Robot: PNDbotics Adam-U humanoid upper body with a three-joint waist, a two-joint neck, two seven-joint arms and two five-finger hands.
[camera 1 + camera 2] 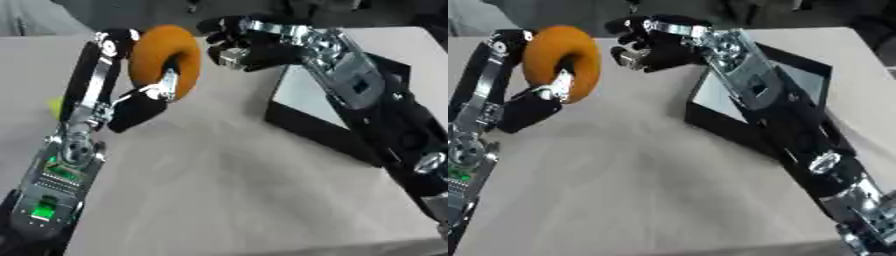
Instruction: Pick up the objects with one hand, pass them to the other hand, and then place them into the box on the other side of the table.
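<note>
The left hand (144,100) gripped the orange ring (166,60) aloft for handover; the right hand (241,47), fingers open and empty, moved beside it, near the box (302,125).

Orange ring (164,60) at 11 o'clock: matt, soft-looking, faintly fuzzy skin. Left hand (140,107): matt black covering, silver metal fittings. Right hand (241,47): matt black fingers, shiny bare-metal links. Box (302,125) at 3 o'clock: smooth black walls, pale glossy floor. Surface (227,185): matt beige, smooth.
</note>
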